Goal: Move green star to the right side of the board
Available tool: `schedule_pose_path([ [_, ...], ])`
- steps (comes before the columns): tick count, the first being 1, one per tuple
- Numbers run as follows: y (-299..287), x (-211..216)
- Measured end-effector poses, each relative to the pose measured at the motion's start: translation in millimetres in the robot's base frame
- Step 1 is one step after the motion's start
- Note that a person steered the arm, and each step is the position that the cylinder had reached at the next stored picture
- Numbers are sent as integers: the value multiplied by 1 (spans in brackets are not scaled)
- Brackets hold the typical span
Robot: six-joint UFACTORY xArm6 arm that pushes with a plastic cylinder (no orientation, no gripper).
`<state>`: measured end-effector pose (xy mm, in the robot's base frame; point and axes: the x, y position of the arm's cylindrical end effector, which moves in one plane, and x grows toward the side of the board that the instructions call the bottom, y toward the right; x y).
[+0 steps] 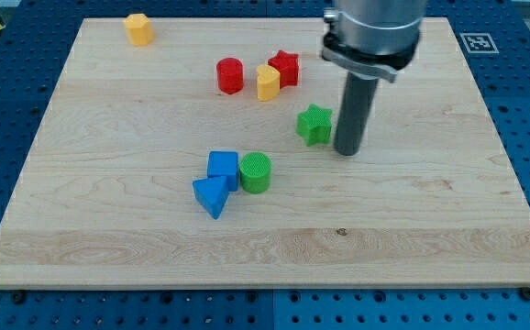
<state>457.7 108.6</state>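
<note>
no readable text, number or brand is seen; only a black-and-white square marker (pixel 475 42) is printed near the board's (pixel 155 247) top-right corner.

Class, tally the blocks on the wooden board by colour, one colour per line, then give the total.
Yellow: 2, one at the view's top left, one beside the red star
Red: 2, cylinder and star
Green: 2, star just left of my tip, cylinder
Blue: 2, cube and triangle
Total: 8

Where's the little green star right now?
The green star sits just right of the board's middle, immediately to the view's left of my tip, below the red star.
</note>
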Motion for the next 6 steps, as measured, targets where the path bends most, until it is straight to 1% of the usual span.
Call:
schedule_pose_path([
  [1,-14,0],
  [3,-86,0],
  [4,-98,-21],
  [5,-50,-35],
  [6,9,-35],
])
